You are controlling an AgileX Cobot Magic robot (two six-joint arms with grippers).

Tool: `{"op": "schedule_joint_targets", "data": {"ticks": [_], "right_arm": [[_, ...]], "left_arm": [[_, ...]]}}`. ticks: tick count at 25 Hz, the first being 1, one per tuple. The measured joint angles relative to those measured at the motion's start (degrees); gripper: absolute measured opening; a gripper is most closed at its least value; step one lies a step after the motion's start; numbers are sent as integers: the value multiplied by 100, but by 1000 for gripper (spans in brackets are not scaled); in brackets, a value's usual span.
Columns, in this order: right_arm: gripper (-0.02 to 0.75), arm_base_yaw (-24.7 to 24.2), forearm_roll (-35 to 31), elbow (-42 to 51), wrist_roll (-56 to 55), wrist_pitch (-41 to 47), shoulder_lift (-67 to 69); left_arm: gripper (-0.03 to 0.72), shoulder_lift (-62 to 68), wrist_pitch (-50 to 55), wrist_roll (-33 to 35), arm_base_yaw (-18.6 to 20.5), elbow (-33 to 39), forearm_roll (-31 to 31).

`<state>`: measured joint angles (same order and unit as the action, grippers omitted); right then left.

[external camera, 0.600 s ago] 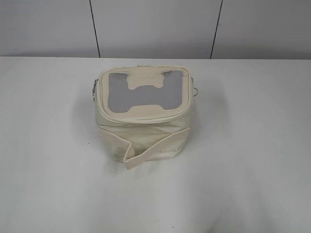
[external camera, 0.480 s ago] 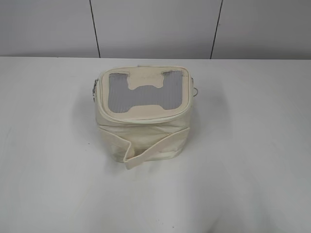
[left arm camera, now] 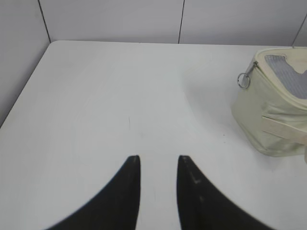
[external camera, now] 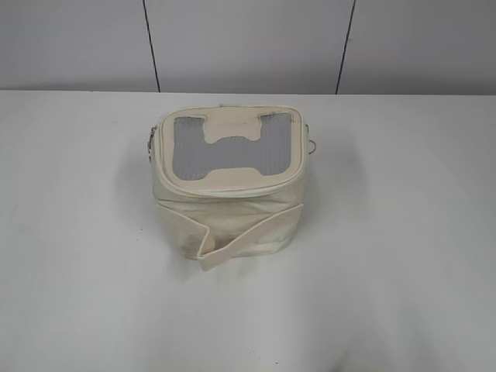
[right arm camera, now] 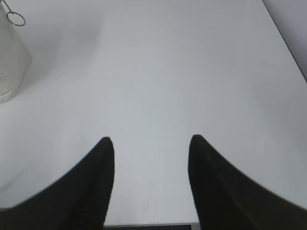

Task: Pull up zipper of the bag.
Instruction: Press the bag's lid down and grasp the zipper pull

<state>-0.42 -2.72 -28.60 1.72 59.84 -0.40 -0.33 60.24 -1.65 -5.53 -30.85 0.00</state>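
The cream bag (external camera: 225,205) stands mid-table in the exterior view, its grey mesh top with a bone-shaped patch facing up and a cream strap across its front. The zipper (external camera: 225,188) runs round the top rim, with a silver slider at the left end (external camera: 150,144) and a ring pull at the right end (external camera: 311,146). Neither arm shows in the exterior view. My left gripper (left arm camera: 158,158) is open and empty over bare table, with the bag (left arm camera: 268,112) and a ring pull (left arm camera: 243,80) far to its right. My right gripper (right arm camera: 151,140) is open and empty, with the bag's edge (right arm camera: 10,62) and a ring pull (right arm camera: 16,19) at far upper left.
The white table (external camera: 403,232) ends at a grey panelled wall (external camera: 248,43) behind the bag. The left wrist view shows the table's left edge (left arm camera: 24,91), and the right wrist view shows its right edge (right arm camera: 285,40).
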Motion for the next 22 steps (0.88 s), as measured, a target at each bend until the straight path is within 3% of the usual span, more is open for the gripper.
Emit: {"op": "schedule_joint_targets", "data": {"ticks": [5,8,11,15,18,22], "right_arm": [[401,0,-31,0,32,-2,93],[401,0,-408,-54,341,-78,557],[401,0,-1314,-173,1011,-624,1178],[401,0,-3236,-352,2751,-1477,2505],[401,0,-4647,-663,4399,-1515,3905],[401,110,-5654,-1462,5873,-1318,5982]], "left_arm": [[209,0,0,0,0,0,0],[209,0,0,0,0,0,0],[209,0,0,0,0,0,0],[209,0,0,0,0,0,0],[209,0,0,0,0,0,0],[209,0,-5,0,0,0,0]]}}
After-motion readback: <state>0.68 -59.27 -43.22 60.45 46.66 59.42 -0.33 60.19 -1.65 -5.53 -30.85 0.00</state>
